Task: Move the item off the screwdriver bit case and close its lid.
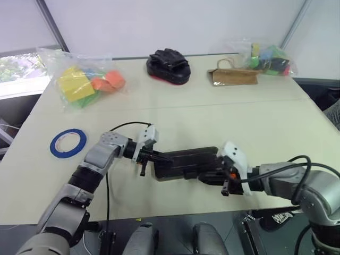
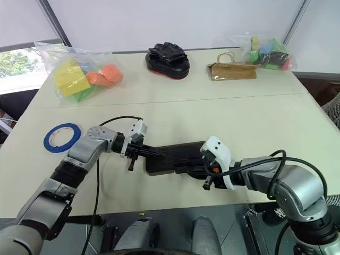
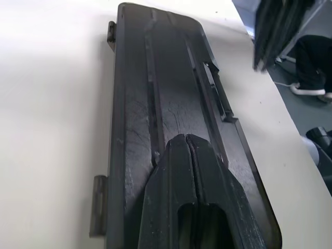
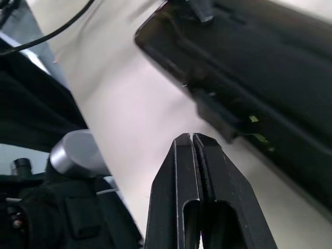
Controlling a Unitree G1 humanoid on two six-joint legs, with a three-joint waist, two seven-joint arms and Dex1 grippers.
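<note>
The screwdriver bit case [image 1: 186,162] lies lengthwise near the table's front edge, dark and flat. Its lid [image 3: 176,93] lies down over the tray, with the small latch tab [image 4: 215,116] on the front side. My left gripper [image 1: 159,158] is shut, and its fingertips [image 3: 187,137] rest on top of the lid at the case's left end. My right gripper [image 1: 206,178] is shut too, hovering just off the case's front edge near the latch, holding nothing. Nothing else lies on the case. I cannot tell which thing on the table is the item.
A blue tape roll [image 1: 68,142] lies at the left. At the back are a bag of coloured blocks [image 1: 85,79], a black padded mitt [image 1: 168,66], a brown paper bag [image 1: 234,77] and a second bag of blocks [image 1: 268,58]. The table's front edge [image 1: 175,215] is close.
</note>
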